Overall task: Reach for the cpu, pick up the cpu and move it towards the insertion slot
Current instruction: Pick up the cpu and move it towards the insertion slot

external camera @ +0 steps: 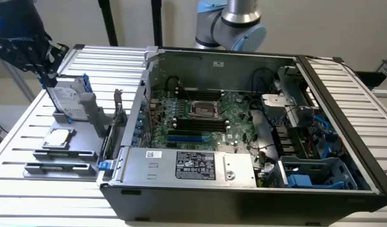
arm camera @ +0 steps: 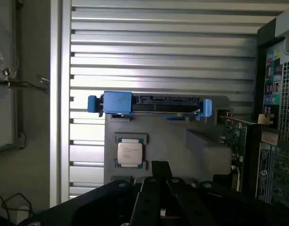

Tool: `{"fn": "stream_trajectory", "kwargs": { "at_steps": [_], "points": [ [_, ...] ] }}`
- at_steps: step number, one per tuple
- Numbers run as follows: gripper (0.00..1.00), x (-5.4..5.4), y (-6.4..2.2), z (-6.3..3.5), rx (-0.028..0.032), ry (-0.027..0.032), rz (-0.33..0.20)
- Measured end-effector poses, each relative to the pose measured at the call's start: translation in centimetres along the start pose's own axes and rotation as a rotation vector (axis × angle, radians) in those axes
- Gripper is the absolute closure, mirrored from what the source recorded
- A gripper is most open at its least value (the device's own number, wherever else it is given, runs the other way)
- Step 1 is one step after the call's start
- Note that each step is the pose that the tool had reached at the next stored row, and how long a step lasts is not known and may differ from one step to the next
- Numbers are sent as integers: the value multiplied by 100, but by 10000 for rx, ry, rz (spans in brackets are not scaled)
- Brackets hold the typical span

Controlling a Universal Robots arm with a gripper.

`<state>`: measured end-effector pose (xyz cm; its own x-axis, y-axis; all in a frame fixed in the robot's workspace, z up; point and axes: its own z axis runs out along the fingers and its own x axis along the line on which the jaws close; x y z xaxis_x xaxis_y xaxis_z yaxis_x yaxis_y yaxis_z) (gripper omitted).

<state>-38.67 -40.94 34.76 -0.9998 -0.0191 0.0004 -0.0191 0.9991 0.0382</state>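
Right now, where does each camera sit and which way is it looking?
Exterior view: off the arm, above, looking down into the open black computer case with its square metal-framed insertion slot; the arm's grey-and-blue joint and dark gripper show.
Wrist view: on the wrist, looking down past the gripper onto the grey holder tray.
Both share the small silvery square cpu and the upright silver hard drive with blue rails, on that tray.

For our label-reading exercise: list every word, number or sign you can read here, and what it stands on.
No text can be read.
Power supply label: print too small.
cpu: markings on top blurred.
Hard drive: label too small.
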Motion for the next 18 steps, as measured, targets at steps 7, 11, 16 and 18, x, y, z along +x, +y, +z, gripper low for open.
{"fn": "stream_trajectory", "kwargs": {
  "at_steps": [7, 11, 16, 18],
  "points": [
    [89, 0, 0, 0, 0, 0, 0],
    [89, 0, 0, 0, 0, -1, 0],
    [89, 49, 0, 0, 1, -1, 1],
    [89, 107, -4, 0, 0, -1, 1]
  ]
}}
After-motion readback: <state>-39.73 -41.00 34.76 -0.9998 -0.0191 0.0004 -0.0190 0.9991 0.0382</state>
